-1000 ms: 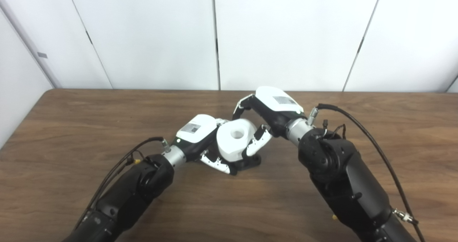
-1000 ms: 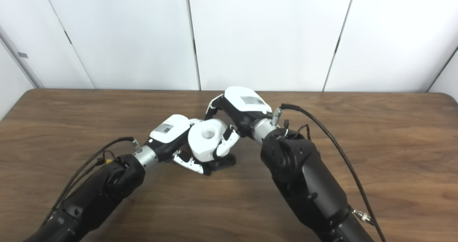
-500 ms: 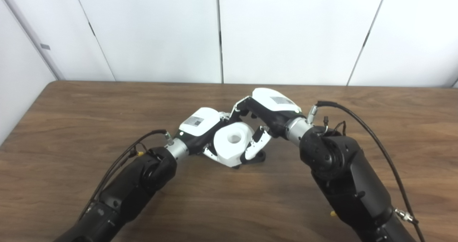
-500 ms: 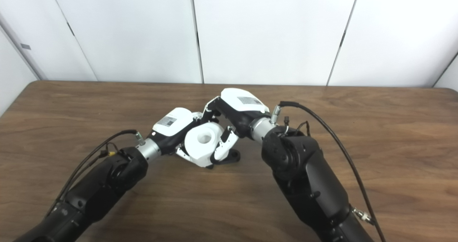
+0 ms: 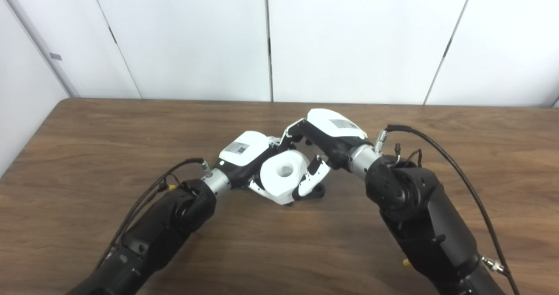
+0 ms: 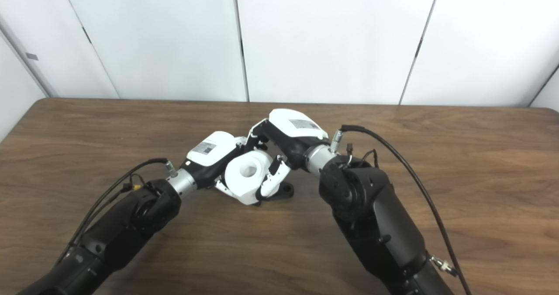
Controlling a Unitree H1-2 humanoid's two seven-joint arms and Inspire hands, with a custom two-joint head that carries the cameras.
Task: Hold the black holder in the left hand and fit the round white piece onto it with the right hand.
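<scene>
The round white piece, a thick ring with a centre hole, is at mid-table between both hands, tilted toward me. My right hand is shut on it, with fingers down its right side and others curled behind it. The black holder shows only as a dark foot below and right of the piece; the rest is hidden. My left hand comes in from the left with its fingers closed under the piece, where the holder is. The same group appears around the white piece in the right eye view.
The brown wooden table runs to white wall panels at the back. My two black forearms angle in from the bottom corners. A black cable loops off the right wrist, and another cable runs along the left forearm.
The whole picture shifted a second ago, so the camera moved. The white piece now sits a little lower and closer to the left hand. Almost nothing has changed in the last half second.
</scene>
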